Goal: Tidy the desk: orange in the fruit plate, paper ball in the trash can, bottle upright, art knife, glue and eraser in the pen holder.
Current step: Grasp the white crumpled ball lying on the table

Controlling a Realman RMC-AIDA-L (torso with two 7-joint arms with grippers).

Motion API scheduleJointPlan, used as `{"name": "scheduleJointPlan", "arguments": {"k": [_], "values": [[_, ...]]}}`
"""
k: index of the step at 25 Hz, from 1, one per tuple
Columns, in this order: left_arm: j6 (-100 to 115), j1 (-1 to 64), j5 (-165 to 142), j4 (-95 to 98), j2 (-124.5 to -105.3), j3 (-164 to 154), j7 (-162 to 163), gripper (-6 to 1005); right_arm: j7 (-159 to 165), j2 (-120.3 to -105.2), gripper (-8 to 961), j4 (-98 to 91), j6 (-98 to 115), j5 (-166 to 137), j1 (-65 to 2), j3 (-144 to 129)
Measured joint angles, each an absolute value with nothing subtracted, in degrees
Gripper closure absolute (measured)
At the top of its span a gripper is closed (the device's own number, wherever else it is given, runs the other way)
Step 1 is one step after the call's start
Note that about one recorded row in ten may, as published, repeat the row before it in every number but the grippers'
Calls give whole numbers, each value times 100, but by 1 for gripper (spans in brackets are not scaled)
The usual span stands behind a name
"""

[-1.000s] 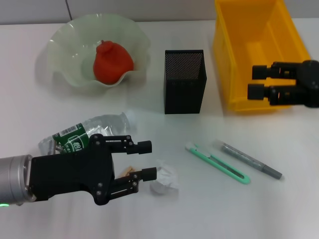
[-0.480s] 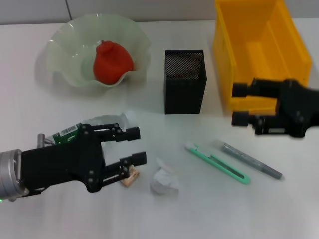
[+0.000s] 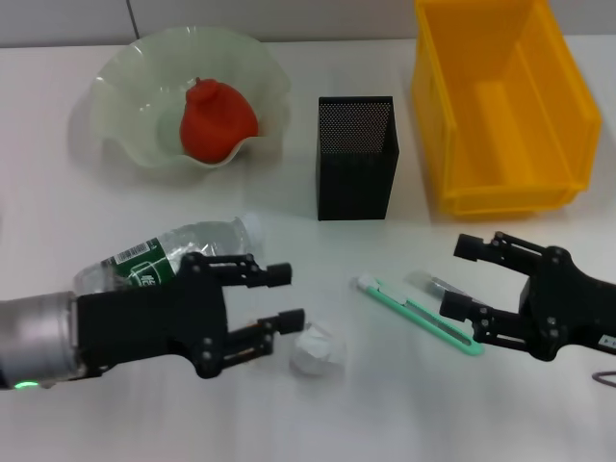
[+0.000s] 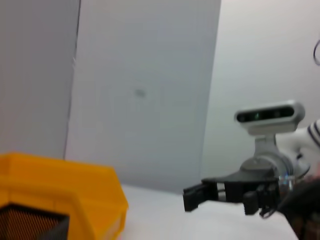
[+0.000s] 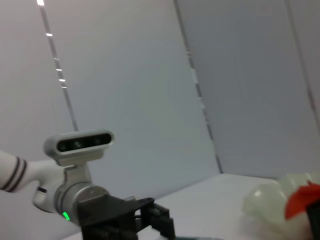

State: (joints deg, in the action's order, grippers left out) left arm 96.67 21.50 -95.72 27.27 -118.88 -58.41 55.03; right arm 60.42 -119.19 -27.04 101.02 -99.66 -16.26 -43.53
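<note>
The orange (image 3: 218, 117) lies in the pale green fruit plate (image 3: 125, 87). A clear bottle (image 3: 183, 248) lies on its side at the left. My left gripper (image 3: 286, 296) is open just in front of the bottle, its fingertips beside the white paper ball (image 3: 319, 350). The eraser is hidden under it. A green art knife (image 3: 423, 318) lies right of the ball. My right gripper (image 3: 458, 277) is open over the grey glue (image 3: 428, 282), covering most of it. The black mesh pen holder (image 3: 357, 157) and the yellow trash can (image 3: 500, 96) stand behind.
The left wrist view shows the yellow trash can (image 4: 60, 195) and the right gripper (image 4: 220, 192) farther off. In the right wrist view the left gripper (image 5: 145, 222), the fruit plate (image 5: 270, 200) and the orange (image 5: 300, 202) are seen.
My right gripper came down from the trash can's front to the glue. My left gripper shifted right toward the paper ball and now covers the eraser.
</note>
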Motion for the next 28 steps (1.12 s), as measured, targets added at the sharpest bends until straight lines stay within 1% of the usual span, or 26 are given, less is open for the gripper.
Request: {"name": "scheduleJointPlan", "arguments": {"k": [6,10,17,28], "values": [[8928,2468,-9550,2385,-11911,-6268,5503,419,6007,-11912,186,-2546,9966,-9963,-1427,-4086],[8469,2597,-9563,2290,-11911,-6460,5503,411,6016,-11912,187,-2466,9988,-9963,-1409,-4042],[8197,2632,-9555,2279,-11908,-6666,5502,398,6044,-11916,187,-2372,10013,-9964,-1443,-4043],[8633,2589,-9546,2354,-11874,-6667,5573,377,6077,-11918,187,-2329,10026,-9964,-1514,-4043]]}}
